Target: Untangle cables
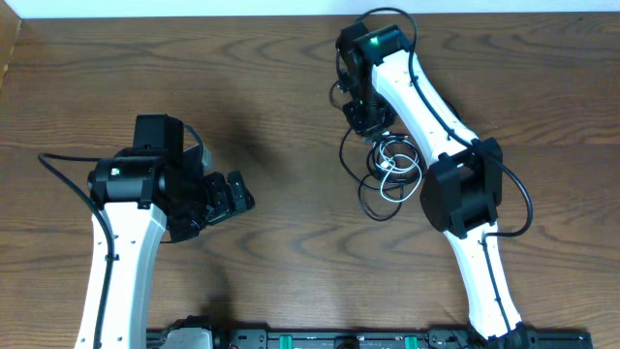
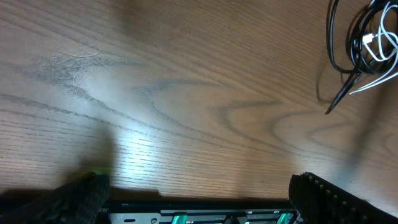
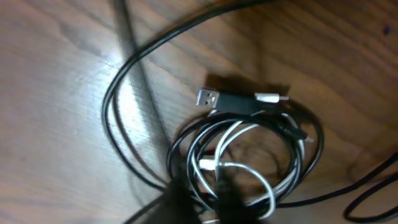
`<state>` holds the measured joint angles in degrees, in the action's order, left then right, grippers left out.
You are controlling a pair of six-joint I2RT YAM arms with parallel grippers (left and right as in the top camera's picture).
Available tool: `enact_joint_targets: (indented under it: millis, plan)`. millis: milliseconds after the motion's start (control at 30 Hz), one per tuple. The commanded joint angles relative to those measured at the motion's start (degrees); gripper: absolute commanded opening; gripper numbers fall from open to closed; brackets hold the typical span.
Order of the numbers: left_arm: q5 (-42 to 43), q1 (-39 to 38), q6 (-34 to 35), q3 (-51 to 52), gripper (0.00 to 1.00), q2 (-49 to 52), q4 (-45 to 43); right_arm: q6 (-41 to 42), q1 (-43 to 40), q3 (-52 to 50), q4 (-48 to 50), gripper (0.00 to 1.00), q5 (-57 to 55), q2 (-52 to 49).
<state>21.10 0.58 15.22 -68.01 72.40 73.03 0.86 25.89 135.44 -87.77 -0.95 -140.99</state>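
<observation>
Cables knotted on the counter. Left claw, well left of them, gapes empty. Right claw: shut.

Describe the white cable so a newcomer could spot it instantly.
On the wooden table, look to the right arm, on the right of the overhead view. A small coiled bundle of cables lies on the table beside its forearm. The white cable is looped inside that coil, the only pale cord among black ones.
</observation>
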Motion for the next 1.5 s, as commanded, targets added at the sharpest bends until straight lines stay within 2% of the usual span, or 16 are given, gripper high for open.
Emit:
enact_joint_targets:
  millis: [0,200,367,467,633,833,1000,1233,1367,1467]
  plan:
    - [0.3,-0.2,0.3,0.2,0.98,0.3,0.0,0.8,0.0,0.6,-0.4,0.01,-0.9,0.4]
    - [0.3,-0.2,0.3,0.2,0.98,0.3,0.0,0.8,0.0,7.1,-5.8,0.01,-0.9,6.3]
    - [0.3,-0.2,0.3,0.2,0.98,0.3,0.0,1.9,0.0,15.2,-6.8,0.01,-1.1,16.1]
    - [0.3,-0.2,0.3,0.2,0.98,0.3,0.0,2.1,0.0,18.3,-2.8,0.01,-1.1,22.9]
    - [0.3,-0.2,0.3,0.2,0.98,0.3,0.0,2.6,0.0,19.2,9.6,0.01,-2.1,34.9]
    - [0.3,-0.2,0.3,0.2,0.98,0.3,0.0,6.0,0.0,19.2,22.3,0.01,-8.2,43.8]
    - [0.3,-0.2,0.3,0.2,0.98,0.3,0.0,6.5,0.0,19.2,30.6,0.01,-8.8,46.9]
    - [0.3,-0.2,0.3,0.2,0.98,0.3,0.0,7.2,-0.1,19.2,35.5,0.01,-9.7,45.7]
    - [0.3,-0.2,0.3,0.2,0.98,0.3,0.0,7.4,-0.1,19.2,36.2,0.01,-18.3,44.8]
    - [0.3,-0.2,0.3,0.2,0.98,0.3,0.0,11.3,-0.1,19.2,34.4,0.01,-25.0,44.7]
